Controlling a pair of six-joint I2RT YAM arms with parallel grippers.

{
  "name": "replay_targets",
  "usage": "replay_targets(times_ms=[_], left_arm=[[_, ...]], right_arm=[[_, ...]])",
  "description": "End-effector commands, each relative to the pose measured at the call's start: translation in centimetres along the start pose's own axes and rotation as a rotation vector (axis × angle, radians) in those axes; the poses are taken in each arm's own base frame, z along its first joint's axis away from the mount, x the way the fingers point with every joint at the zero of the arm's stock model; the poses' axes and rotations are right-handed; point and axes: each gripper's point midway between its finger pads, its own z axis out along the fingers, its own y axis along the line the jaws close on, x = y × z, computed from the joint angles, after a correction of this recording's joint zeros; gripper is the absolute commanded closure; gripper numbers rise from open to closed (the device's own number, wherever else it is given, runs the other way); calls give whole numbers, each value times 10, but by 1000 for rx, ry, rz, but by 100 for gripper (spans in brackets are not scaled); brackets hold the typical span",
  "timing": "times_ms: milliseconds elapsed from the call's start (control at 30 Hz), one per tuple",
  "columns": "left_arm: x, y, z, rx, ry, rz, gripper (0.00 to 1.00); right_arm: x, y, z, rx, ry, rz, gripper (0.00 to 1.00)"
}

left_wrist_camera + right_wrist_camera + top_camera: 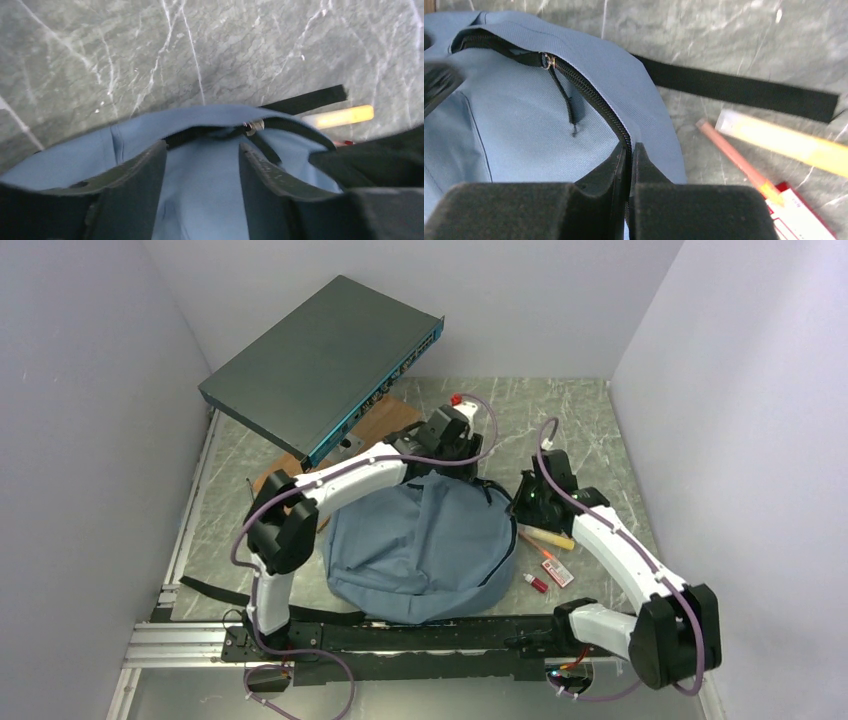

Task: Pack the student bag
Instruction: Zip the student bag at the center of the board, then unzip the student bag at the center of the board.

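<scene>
The student bag point(420, 550) is a blue-grey backpack lying flat in the middle of the table, between the two arms. My left gripper point(202, 160) hangs open over its top edge, fingers point(145, 175) apart above bare blue fabric, just short of the black zipper and its metal slider point(255, 125). In the top view this gripper point(455, 462) sits at the bag's far rim. My right gripper point(629, 150) is shut on the bag's zipper edge, pinching the black zipper tape at the bag's right side point(520, 505). A zipper pull point(546, 61) dangles further along the tape.
A dark grey metal box point(325, 360) leans at the back left over a brown board point(390, 418). Right of the bag lie a yellow ruler point(784, 140), a pencil point(734, 157), a red-and-white packet point(557, 570) and a small red item point(535, 583). A black strap point(744, 90) trails on the table.
</scene>
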Motion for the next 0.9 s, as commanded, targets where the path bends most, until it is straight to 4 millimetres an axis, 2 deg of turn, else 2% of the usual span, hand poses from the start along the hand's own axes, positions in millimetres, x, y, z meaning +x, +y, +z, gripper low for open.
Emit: replay_targets(times_ms=[0,67,167,233,267,400,467,633,767,833,867], left_arm=[[-66,-28,-88,125,-175,51,34],[-69,-36,-117,174,-197,59,25],[-61,-45,-166,258,-216,68,17],[-41,-45,-186,311,-200,85,12],[-33,-44,-196,327,-201,90,8],[-4,-40,-234,383,-207,77,1],[8,-39,-251,411,-208,76,0],[29,-21,-288,380,-246,102,0],[44,1,-308,298,-265,106,0],[54,9,-314,277,-268,97,0],[58,13,-316,268,-271,89,0]], right_arm=[[-73,20,0,-5,-187,-78,100],[-82,24,5,15,-163,-101,100],[-91,28,2,31,-137,-140,76],[-95,28,-2,37,-148,-171,57],[-97,28,-5,39,-156,-189,52],[-107,41,-24,-9,-188,-257,43],[-111,58,-35,-79,-237,-311,38],[-96,133,-61,-436,-397,-522,31],[-73,189,-68,-607,-526,-741,30],[-57,208,-58,-618,-511,-845,29],[-55,216,-58,-599,-501,-850,30]])
